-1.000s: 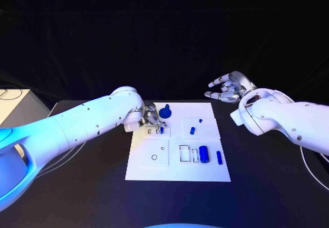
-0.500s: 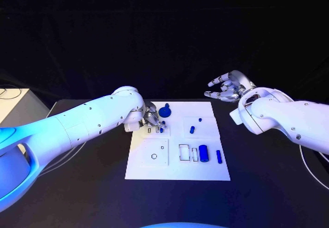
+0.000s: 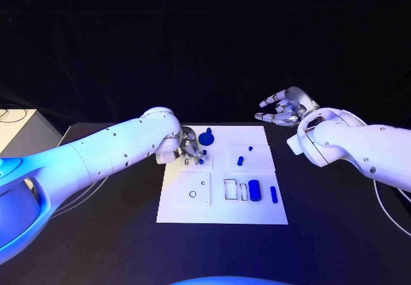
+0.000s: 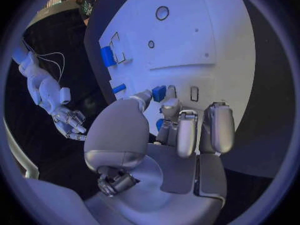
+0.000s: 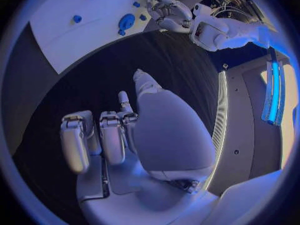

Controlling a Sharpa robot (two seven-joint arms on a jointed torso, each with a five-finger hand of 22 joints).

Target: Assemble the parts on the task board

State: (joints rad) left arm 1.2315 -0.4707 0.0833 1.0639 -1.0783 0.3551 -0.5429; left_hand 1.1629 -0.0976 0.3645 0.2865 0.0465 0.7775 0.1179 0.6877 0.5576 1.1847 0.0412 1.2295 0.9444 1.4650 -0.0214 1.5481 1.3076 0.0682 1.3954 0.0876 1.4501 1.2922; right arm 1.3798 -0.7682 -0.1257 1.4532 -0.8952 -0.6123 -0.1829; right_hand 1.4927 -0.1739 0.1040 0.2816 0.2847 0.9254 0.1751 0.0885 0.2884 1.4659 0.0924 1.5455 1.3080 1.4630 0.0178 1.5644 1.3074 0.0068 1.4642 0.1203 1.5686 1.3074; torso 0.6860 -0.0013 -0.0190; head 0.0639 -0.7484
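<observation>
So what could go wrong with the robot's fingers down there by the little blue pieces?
The left hand holds a small blue part at its fingertips, right over the task board. It might slip out or miss its slot. The hand is also close to the round blue part, so it might bump that. The right hand hangs off the board.

Black table [image 3: 103,237] — white task board [image 3: 223,214]

Black backdrop; white cabinet [image 3: 21,133] left of the black table [image 3: 111,237].

One task board [image 3: 221,205], about six blue parts [image 3: 254,190], two robot hands [image 3: 190,150]
</observation>
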